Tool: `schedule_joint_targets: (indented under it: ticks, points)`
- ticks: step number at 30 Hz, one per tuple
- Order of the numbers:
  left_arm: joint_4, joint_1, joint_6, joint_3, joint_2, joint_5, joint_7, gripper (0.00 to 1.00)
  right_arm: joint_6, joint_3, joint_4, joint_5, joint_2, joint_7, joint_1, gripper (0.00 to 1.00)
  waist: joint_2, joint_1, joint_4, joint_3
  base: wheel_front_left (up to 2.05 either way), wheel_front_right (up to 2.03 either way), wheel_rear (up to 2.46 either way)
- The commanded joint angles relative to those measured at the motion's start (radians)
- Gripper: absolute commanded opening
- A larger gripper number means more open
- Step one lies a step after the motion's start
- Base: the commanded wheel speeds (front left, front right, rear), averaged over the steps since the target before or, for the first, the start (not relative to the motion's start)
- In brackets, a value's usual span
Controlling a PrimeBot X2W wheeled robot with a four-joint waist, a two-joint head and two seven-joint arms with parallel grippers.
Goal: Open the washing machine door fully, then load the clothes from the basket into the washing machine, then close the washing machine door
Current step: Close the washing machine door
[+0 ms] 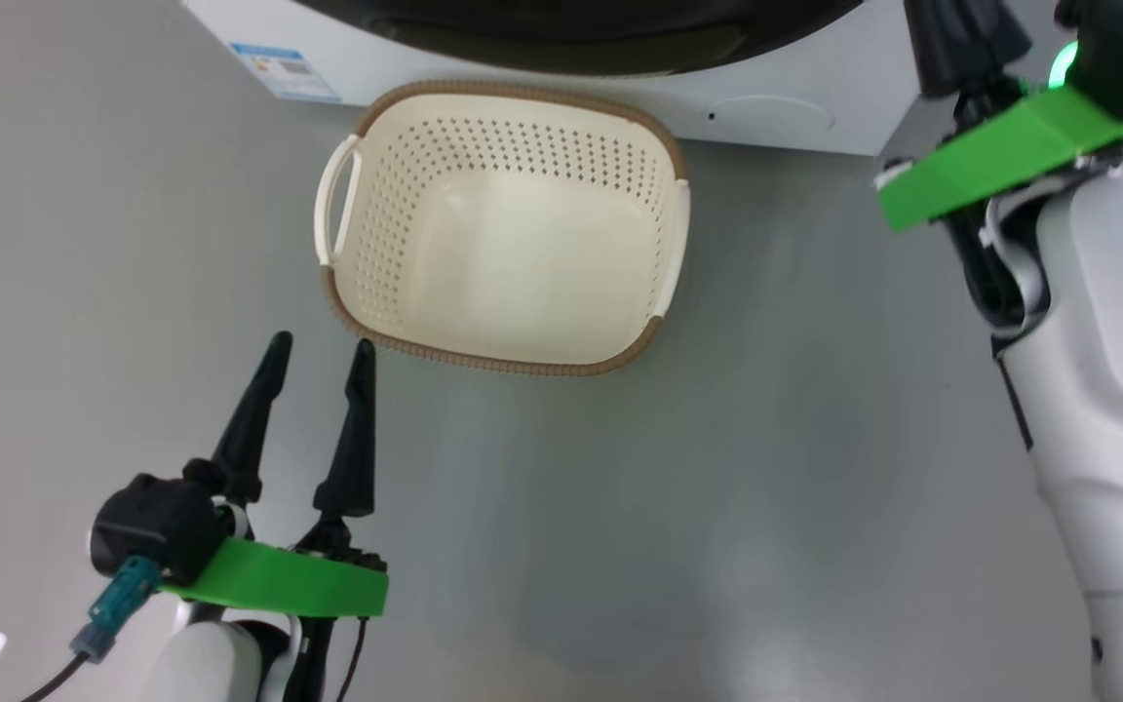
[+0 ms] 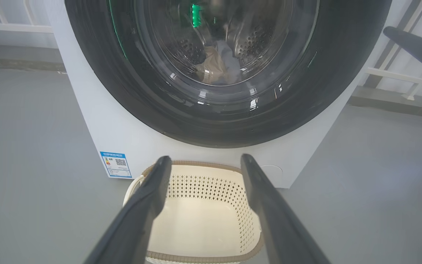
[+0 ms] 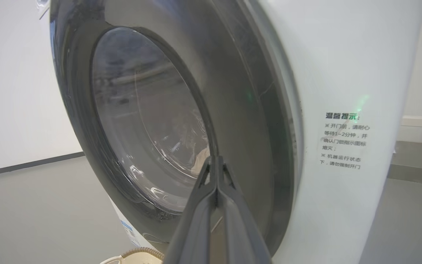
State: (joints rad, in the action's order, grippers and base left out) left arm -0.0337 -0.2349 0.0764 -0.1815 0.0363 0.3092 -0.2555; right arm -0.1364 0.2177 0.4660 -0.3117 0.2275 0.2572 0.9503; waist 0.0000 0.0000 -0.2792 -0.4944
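The basket [image 1: 513, 244] stands empty on the grey floor before the washing machine [image 1: 795, 107]. The washing machine door [image 2: 225, 121], its black rim around clear glass, lies flat against the white front. Behind the glass, the clothes [image 2: 213, 68] rest in the steel drum, a beige piece beside a pale one. My left gripper [image 1: 321, 341] is open with nothing between its fingers, its tips just short of the basket's near left corner. My right gripper [image 3: 214, 158] is shut and empty, its tips close before the door's [image 3: 152, 121] glass edge; touching or not, I cannot tell.
A blue label [image 2: 115, 164] is stuck low on the machine's left front. A notice with black print [image 3: 344, 141] sits on the white panel right of the door. My right forearm [image 1: 1088, 341] rises at the right of the head view. Grey floor surrounds the basket [image 2: 200, 220].
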Motion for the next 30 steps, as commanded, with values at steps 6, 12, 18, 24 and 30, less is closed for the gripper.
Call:
schedule_joint_targets:
  ticks: [6,12,18,24,30]
  points:
    - [0.018,0.009,0.014,0.082,0.014,-0.04,-0.006,1.0,0.006,0.027,-0.123,-0.05,-0.016,0.005,-0.185,0.0,0.0,0.0,0.077,0.083,0.0,0.0,0.0]
    - [0.014,0.034,0.023,0.121,0.014,-0.066,-0.006,1.0,0.006,0.016,-0.174,-0.063,-0.019,0.005,-0.319,0.0,0.0,0.0,0.131,0.139,0.0,0.0,0.0]
    - [0.012,0.073,0.024,0.167,0.014,-0.072,-0.006,1.0,0.006,-0.008,-0.204,-0.066,-0.04,0.005,-0.444,0.0,0.0,0.0,0.184,0.203,0.0,0.0,0.0]
    - [0.008,0.117,0.022,0.199,0.014,-0.065,-0.006,1.0,0.006,-0.035,-0.227,-0.053,-0.061,0.005,-0.542,0.0,0.0,0.0,0.228,0.262,0.0,0.0,0.0]
    - [-0.004,0.165,0.019,0.231,0.014,-0.083,-0.006,1.0,0.006,-0.061,-0.246,-0.052,-0.08,0.005,-0.628,0.86,0.0,0.0,0.265,0.324,0.0,0.0,0.0]
